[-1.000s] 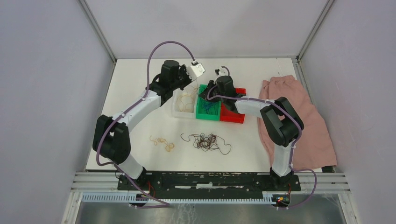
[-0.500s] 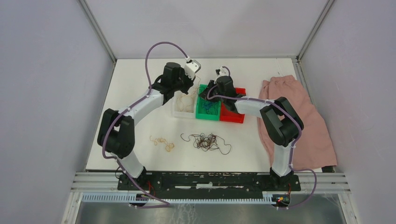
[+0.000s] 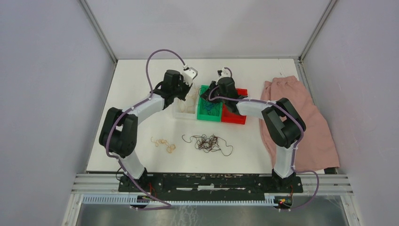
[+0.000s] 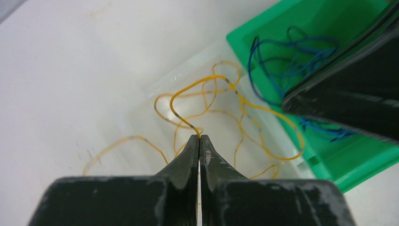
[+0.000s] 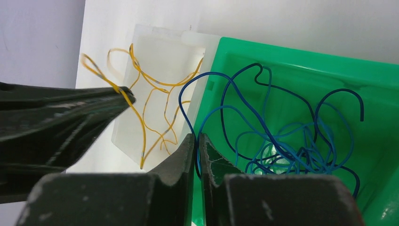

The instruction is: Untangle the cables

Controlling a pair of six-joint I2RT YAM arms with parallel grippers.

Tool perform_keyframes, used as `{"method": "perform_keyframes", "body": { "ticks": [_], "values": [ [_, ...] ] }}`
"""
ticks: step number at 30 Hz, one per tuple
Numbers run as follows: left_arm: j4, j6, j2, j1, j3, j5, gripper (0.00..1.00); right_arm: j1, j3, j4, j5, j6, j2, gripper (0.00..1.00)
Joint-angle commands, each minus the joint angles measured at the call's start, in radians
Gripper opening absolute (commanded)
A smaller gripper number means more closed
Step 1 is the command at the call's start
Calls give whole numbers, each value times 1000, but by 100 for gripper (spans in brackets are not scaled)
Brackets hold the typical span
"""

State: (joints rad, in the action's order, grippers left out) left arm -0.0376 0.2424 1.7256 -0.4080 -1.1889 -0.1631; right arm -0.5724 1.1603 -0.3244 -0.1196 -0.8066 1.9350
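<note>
Left wrist view: left gripper (image 4: 199, 137), pinching a yellow cable (image 4: 207, 76), has dropped toward the clear bin (image 4: 141, 101). Right gripper (image 5: 198, 136) has apparently closed on a blue cable (image 5: 207, 73) over the green bin (image 5: 291, 54). Sorting continues; the brown tangle (image 3: 207, 142) remains on the tabletop (image 3: 136, 80).

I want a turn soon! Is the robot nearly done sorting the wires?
Roughly halfway, I'd guess. Done: blue wires lie in the green bin, yellow wires in the clear bin. In hand: the left gripper pinches a yellow wire above the clear bin; the right gripper seems to nip a blue wire at the green bin's edge. Left: a brown tangle and a small tan bunch on the table.
</note>
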Motion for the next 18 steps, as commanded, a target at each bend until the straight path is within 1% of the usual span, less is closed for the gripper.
{"method": "perform_keyframes", "body": {
  "ticks": [1, 6, 10, 14, 15, 16, 17, 18],
  "values": [
    [101, 184, 26, -6, 83, 108, 3, -3, -2, -21, 19, -5, -17, 12],
    [123, 219, 71, -12, 82, 96, 3, -3, 7, -22, 12, -9, -15, 11],
    [119, 283, 116, -50, 72, 137, 3, -3, 5, -25, 11, -10, -15, 11],
    [127, 312, 144, -58, 68, 172, 3, -1, 1, -23, 12, -9, -23, 11],
    [112, 317, 142, -58, 65, 170, 6, -1, 0, -22, 12, -9, -24, 11],
    [82, 316, 135, -56, 51, 159, 15, -1, 1, -20, 12, -7, -25, 11],
    [47, 311, 123, -52, 37, 140, 36, -1, 2, -19, 12, -5, -27, 11],
    [14, 303, 104, -47, 25, 115, 61, 0, 4, -17, 12, -4, -27, 11]
  ]
}}
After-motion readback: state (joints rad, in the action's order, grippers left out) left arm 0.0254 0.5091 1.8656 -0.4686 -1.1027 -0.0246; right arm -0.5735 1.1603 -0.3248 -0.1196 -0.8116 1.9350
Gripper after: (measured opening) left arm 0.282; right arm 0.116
